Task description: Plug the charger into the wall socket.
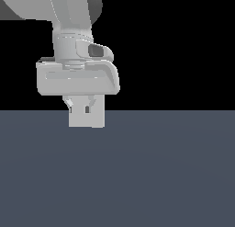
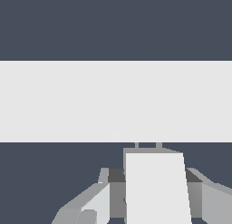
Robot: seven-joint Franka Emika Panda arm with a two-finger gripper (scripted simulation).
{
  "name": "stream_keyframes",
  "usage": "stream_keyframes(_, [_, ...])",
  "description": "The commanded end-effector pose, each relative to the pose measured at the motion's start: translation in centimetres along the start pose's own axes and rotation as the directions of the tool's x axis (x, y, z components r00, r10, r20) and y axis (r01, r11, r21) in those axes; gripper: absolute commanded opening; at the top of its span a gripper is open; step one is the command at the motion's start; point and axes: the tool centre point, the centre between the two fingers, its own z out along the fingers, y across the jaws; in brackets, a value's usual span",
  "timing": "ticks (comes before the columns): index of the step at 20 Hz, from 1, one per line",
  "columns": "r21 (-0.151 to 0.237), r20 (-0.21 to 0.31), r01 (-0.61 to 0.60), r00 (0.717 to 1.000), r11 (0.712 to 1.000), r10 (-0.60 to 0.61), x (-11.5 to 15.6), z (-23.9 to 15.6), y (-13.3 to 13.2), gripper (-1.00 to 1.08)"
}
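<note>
In the wrist view the charger [image 2: 154, 187], a small off-white block, sits between the fingers of my gripper [image 2: 153, 196], which is shut on it. Its two short prongs point at the wall socket [image 2: 115, 100], a broad off-white band across the picture, and their tips reach the band's near edge. Whether they are inside it I cannot tell. In the exterior view the gripper [image 1: 86, 103] hangs just above the floor, its fingertips overlapping the top edge of the square wall socket [image 1: 86, 121]. The charger is hidden there.
A plain dark blue-grey floor [image 1: 160, 175] spreads around the socket, with black background behind it. The arm's white wrist and hand [image 1: 78, 76] fill the exterior view's upper left.
</note>
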Motion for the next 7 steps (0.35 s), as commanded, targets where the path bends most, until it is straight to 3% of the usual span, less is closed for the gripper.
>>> stream_keyframes(1, [0.0,0.0,0.001,1.0,1.0,-0.001,0.56,0.13,-0.03,-1.0])
stream_keyframes(7, [-0.001,0.0,0.001,1.0,1.0,-0.001,0.81,0.18,-0.05,-1.0])
